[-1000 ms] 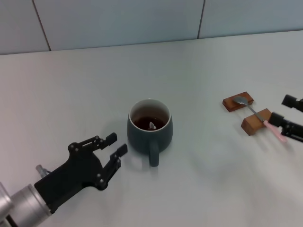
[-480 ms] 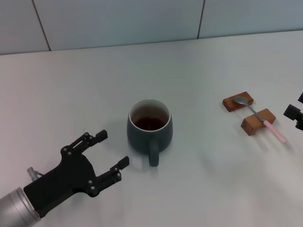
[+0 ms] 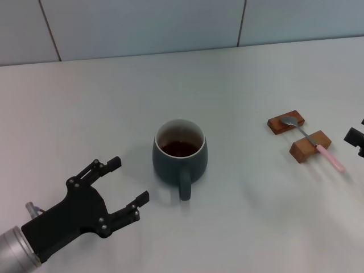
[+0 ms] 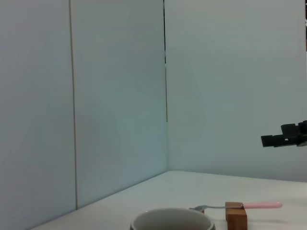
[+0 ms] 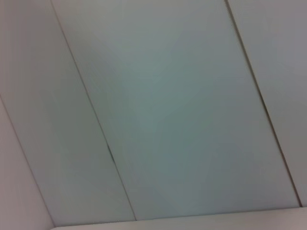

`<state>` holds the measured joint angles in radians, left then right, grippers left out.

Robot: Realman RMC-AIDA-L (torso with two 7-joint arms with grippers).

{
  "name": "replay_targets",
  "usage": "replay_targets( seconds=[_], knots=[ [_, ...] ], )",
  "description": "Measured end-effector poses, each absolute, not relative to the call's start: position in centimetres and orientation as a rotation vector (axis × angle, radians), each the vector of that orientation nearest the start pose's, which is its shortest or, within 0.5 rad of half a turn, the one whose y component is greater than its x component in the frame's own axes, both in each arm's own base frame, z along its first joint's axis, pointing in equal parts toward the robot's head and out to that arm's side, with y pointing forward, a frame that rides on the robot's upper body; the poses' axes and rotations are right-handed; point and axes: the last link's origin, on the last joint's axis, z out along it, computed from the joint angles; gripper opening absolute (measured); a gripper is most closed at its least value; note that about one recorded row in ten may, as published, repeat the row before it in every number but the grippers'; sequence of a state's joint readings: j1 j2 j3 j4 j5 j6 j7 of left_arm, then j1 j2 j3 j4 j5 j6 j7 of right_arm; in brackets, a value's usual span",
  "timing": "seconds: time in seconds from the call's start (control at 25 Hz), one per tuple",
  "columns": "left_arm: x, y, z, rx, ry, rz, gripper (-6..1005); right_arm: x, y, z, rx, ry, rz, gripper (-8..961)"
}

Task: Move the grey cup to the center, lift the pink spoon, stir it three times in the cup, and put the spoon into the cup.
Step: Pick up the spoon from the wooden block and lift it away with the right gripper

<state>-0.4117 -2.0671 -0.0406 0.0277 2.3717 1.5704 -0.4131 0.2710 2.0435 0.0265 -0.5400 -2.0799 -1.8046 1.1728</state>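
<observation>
The grey cup (image 3: 180, 153) stands upright mid-table with dark liquid inside and its handle toward me; its rim (image 4: 171, 221) also shows in the left wrist view. The pink spoon (image 3: 318, 147) lies across two wooden blocks to the right, with its silver bowl on the far block and its pink handle (image 4: 261, 205) sticking out past the near one. My left gripper (image 3: 128, 180) is open, empty, and a short way left of the cup without touching it. Only a bit of my right gripper (image 3: 354, 137) shows at the right edge, apart from the spoon's handle.
The far wooden block (image 3: 285, 123) and the near wooden block (image 3: 310, 146) hold the spoon off the table. A tiled wall (image 3: 170, 28) runs along the table's far edge. The right wrist view holds only wall tiles.
My left gripper has drawn back from the cup toward the near left and spread wider. My right gripper has pulled away from the spoon's handle to the right edge.
</observation>
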Motion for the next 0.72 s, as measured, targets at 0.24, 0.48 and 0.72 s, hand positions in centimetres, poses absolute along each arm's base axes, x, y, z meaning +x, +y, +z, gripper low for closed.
replay_targets(
  seconds=[0.24, 0.48, 0.72],
  knots=[
    [-30.4, 24.3, -6.1, -2.448, -0.267, -0.889, 864, 36.9, 21.9, 7.6, -2.003, 0.873, 1.051, 790],
    [-29.7, 26.0, -5.7, -2.493, -0.247, -0.878, 863, 37.3, 21.5, 8.1, -1.960, 0.897, 1.058, 788],
    [-28.9, 27.3, -5.7, -2.494, -0.211, -0.875, 863, 37.6, 21.1, 8.1, -1.953, 0.904, 1.051, 786]
  ],
)
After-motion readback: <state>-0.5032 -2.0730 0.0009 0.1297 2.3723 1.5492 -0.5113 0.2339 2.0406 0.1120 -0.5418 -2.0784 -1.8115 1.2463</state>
